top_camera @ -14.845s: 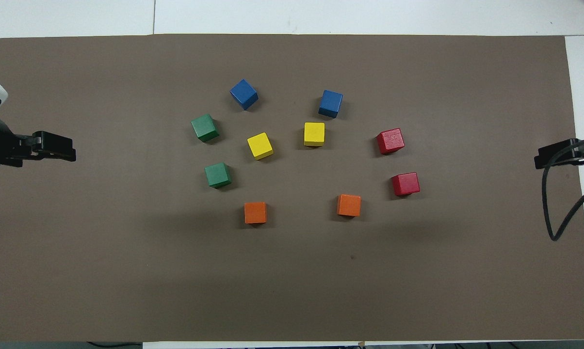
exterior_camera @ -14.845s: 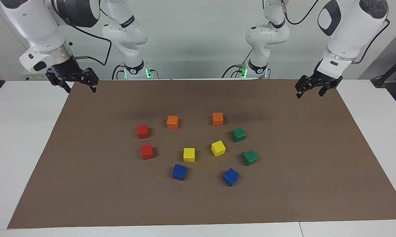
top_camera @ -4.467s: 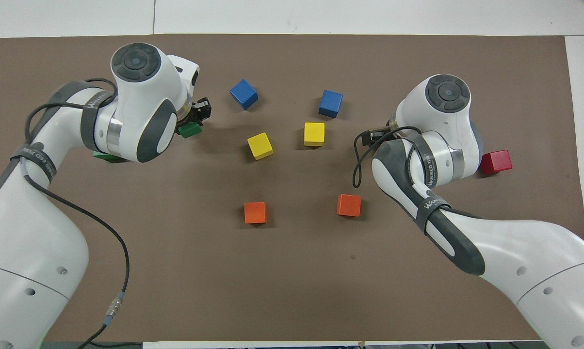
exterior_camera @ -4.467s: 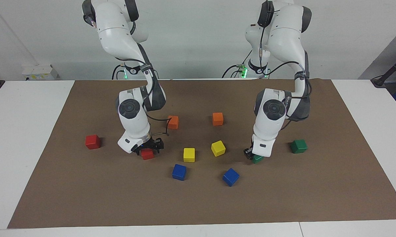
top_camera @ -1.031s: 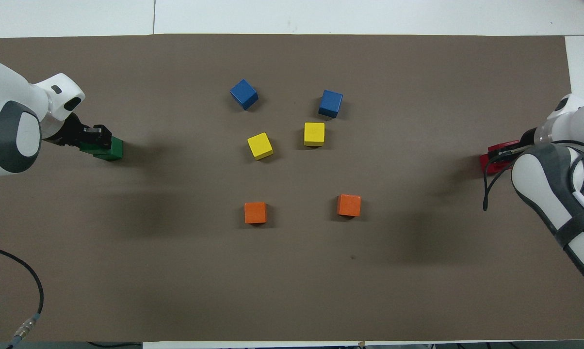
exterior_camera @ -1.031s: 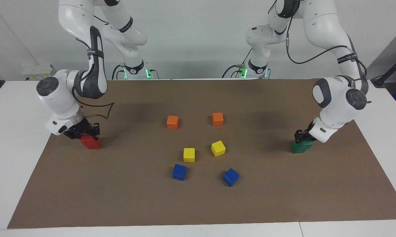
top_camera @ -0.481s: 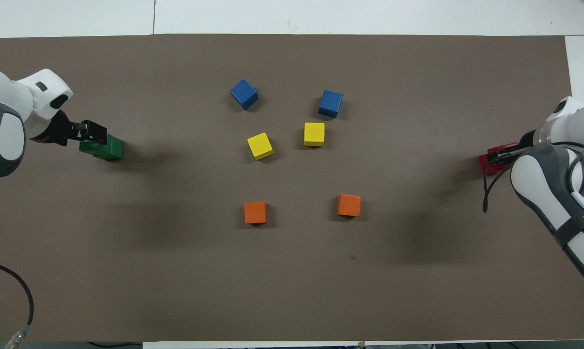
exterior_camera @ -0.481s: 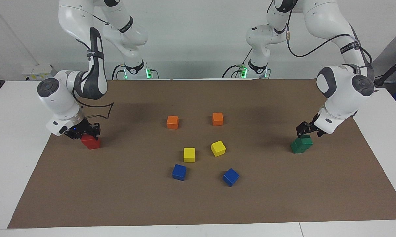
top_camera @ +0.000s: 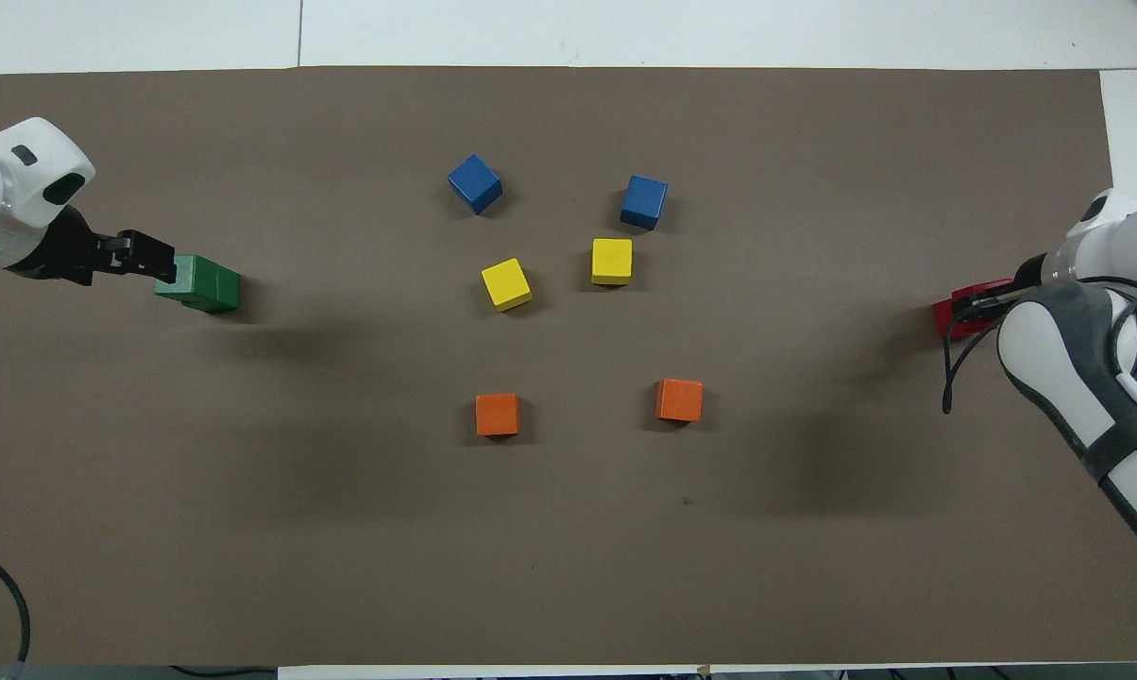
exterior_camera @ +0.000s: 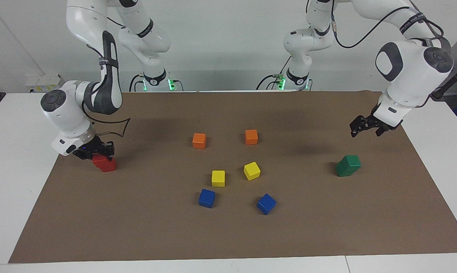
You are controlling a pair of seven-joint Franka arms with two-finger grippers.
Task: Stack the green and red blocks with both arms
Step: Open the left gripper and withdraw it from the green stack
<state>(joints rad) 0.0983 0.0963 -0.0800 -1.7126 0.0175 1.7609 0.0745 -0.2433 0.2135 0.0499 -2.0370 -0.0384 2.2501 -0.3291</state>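
A white worktop [exterior_camera: 19, 163] carried a brown mat [exterior_camera: 228, 235] before a pale wall [exterior_camera: 228, 45]. Nearest the robots lay two orange cubes [exterior_camera: 199, 140], then two yellow cubes [exterior_camera: 218, 178], then two blue cubes [exterior_camera: 207, 198]. At the left arm's edge stood the green stack [exterior_camera: 348, 165], with the left hand [exterior_camera: 366, 127] raised above it, open and empty. At the right arm's edge the right hand [exterior_camera: 95, 152] was clamped on the upper red block [exterior_camera: 99, 159] of the red stack [exterior_camera: 107, 165].

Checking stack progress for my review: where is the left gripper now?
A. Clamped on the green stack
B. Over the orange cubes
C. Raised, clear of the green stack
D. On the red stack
C: the left gripper hangs above the mat, clear of the green stack.
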